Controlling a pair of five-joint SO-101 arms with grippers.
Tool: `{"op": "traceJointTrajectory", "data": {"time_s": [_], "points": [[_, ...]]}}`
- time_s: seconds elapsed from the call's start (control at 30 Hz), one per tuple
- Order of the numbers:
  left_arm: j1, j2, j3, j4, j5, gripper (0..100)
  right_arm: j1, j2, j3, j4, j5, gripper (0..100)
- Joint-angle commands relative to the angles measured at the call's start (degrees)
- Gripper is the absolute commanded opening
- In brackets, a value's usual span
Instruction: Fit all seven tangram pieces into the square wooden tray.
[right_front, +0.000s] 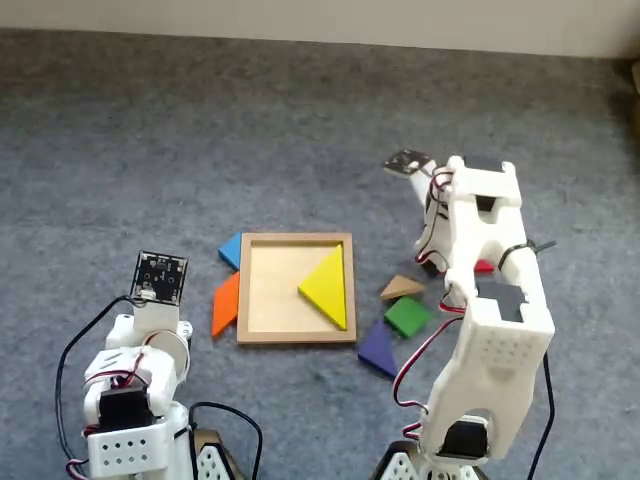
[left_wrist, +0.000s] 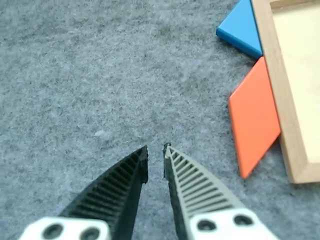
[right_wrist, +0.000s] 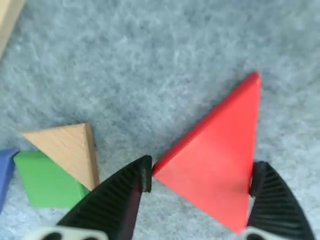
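Square wooden tray (right_front: 295, 238): pale raw wood, raised rim, shallow flat floor, lying flat mid-surface between the two arms. The grey fuzzy carpet-like surface (right_front: 150, 140) has a matted, fibrous nap.

Large yellow flat triangle (right_front: 328, 285) sits inside the tray, with its long edge along the wall on the right arm's side. The rest of the tray floor is bare wood.

Blue flat triangle (left_wrist: 242, 27) is outside the tray, against its far corner on the left arm's side. It is smooth-faced with crisp edges. Orange flat parallelogram (left_wrist: 255, 112) lies just next to it, resting against the outside of the same tray wall.

On the right arm's side of the tray is a tight cluster:
- Small unpainted wooden triangle (right_wrist: 67, 145), with visible grain.
- Green flat square (right_wrist: 47, 185), just beside the wooden triangle.
- Purple flat triangle (right_front: 378, 350), just beside the green square on the near side.

Large red flat triangle (right_wrist: 215, 150) lies flat on the surface, apart from the cluster. It is glossy, with sharp corners.

Left tool (left_wrist: 155, 150) has ribbed black and grey fingers nearly pressed together, with only a thin slit at the tips. It holds nothing and is over bare surface near the orange parallelogram.

Right tool (right_wrist: 200, 175) has ribbed black fingers spread wide, straddling the red triangle. One tip is at a corner and the other at the opposite edge. Cannot tell whether it squeezes.
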Motion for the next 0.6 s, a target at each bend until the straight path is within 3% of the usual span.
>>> {"op": "traceJointTrajectory", "data": {"time_s": [0.0,0.13,0.3,0.57], "points": [[-0.57,-2.07,1.19,-0.88,0.00,7,1.98,-0.31,-1.63,0.48,0.53,30.8],[-0.57,-2.07,1.19,-0.88,0.00,7,1.98,-0.04,-1.54,0.22,0.53,29.3],[-0.57,-2.07,1.19,-0.88,0.00,7,1.98,-0.31,-1.54,0.48,0.53,20.1],[-0.57,-2.07,1.19,-0.88,0.00,7,1.71,-0.66,-5.23,3.82,0.18,20.0]]}}
